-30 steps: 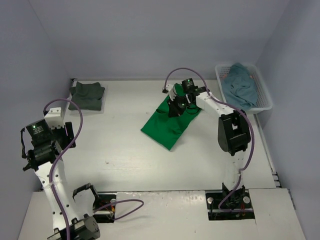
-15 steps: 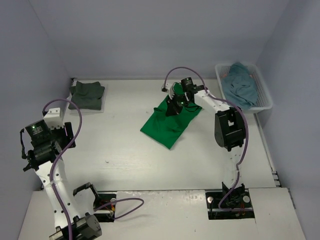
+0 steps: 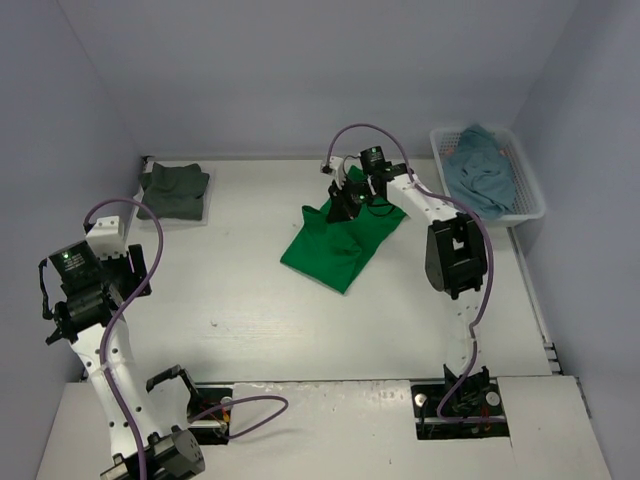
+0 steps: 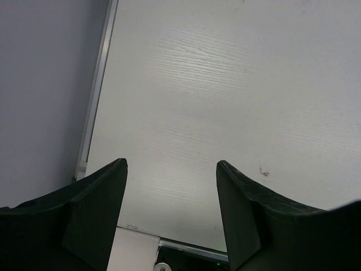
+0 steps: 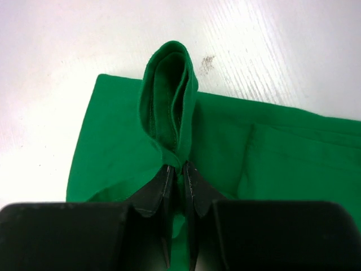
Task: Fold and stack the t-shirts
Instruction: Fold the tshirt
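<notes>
since a second ago the right gripper (image 3: 344, 204) has pulled toward the far edge, taking a pinch of the bright green t-shirt (image 3: 335, 252) with it; from above, the rest of that shirt lies on the table (image 3: 250, 290) just on the near side of the jaws; the dark grey-green t-shirt (image 3: 173, 191) sits far left, the teal-blue t-shirt (image 3: 480, 170) in the basket (image 3: 530, 212); the left gripper (image 3: 62, 322) is well apart from all cloth; left wrist: the left gripper (image 4: 172, 169) stands with jaws apart, holding nothing, over bare table (image 4: 225, 84); right wrist: the right gripper (image 5: 179, 169) is clamped on a bunched fold of the bright green t-shirt (image 5: 271, 152).
</notes>
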Robot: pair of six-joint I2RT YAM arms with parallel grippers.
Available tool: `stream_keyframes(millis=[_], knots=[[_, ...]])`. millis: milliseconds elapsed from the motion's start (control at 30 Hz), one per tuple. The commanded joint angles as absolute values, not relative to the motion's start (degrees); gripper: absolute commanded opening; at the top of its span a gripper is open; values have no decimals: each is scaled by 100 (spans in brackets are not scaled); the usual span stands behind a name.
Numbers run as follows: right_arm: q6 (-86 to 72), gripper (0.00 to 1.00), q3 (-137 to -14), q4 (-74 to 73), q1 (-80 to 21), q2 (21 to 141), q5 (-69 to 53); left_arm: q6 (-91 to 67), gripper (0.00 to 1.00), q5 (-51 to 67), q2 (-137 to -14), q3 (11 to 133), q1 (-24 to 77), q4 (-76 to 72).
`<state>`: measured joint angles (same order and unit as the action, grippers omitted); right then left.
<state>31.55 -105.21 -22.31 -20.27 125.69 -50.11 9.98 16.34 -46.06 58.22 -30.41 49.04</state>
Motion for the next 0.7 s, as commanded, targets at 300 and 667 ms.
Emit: stream_keyframes(millis=[300, 667], knots=[[2990, 10, -10372, -1962, -1890, 12402, -4685, 940, 59, 1749, -4614, 5924, -3076, 4641], [2997, 22, -9932, -1565, -1697, 11804, -3780, 914, 59, 1793, -4597, 5941, -3094, 4658]])
